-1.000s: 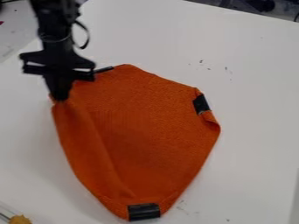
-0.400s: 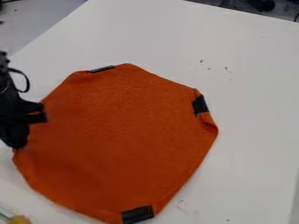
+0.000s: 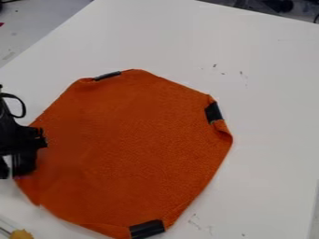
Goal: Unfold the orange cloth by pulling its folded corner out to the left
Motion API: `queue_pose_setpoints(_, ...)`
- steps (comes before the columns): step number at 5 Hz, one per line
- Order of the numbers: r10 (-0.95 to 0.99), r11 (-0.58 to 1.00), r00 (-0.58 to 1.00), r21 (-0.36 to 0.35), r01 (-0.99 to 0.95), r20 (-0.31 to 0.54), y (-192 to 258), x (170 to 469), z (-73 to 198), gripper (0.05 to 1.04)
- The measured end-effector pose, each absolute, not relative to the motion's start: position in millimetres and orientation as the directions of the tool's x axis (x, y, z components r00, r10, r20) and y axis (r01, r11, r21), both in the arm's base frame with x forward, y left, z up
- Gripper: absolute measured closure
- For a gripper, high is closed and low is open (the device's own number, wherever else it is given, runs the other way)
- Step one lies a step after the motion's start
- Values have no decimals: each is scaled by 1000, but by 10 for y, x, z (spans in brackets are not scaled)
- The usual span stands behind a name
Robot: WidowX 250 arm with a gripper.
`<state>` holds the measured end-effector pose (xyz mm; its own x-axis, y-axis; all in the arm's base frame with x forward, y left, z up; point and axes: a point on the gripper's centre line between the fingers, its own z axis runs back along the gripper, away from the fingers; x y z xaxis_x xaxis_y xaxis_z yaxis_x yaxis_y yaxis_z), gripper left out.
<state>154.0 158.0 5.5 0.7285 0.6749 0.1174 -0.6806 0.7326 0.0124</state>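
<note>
Claw (image 3: 11,173), camera view: found at the left border of the frame, over the near-left edge of the orange cloth (image 3: 131,140), fingers spread with a gap between them and nothing seen pinched. One second earlier it stood farther up the frame, closed on a raised edge of the cloth; it has since travelled down and to the left, drawing that edge outward, and the fingers have parted since the intermediate frame. Whether one finger still touches the fabric cannot be told. Cloth now lies to the right of the claw on the white counter (image 3: 268,70), broad and mostly flat where it was narrow and ridged along its left side. Black strip at the bottom edge (image 3: 147,229), below and right of the claw, has shifted slightly left; the strip on the far side from the claw (image 3: 213,112) and the one above and right of it (image 3: 107,75) are practically unmoved. Assessment: the side fold is judged opened out and the edge released, with a small tuck remaining at the cloth's side opposite the claw.
</note>
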Motion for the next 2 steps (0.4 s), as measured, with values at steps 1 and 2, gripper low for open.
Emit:
queue_pose_setpoints(1,650,744,750,101,-661,125,1601,1514,236,75)
queue_pose_setpoints(2,585,778,797,173,-604,149,1718,1621,495,78)
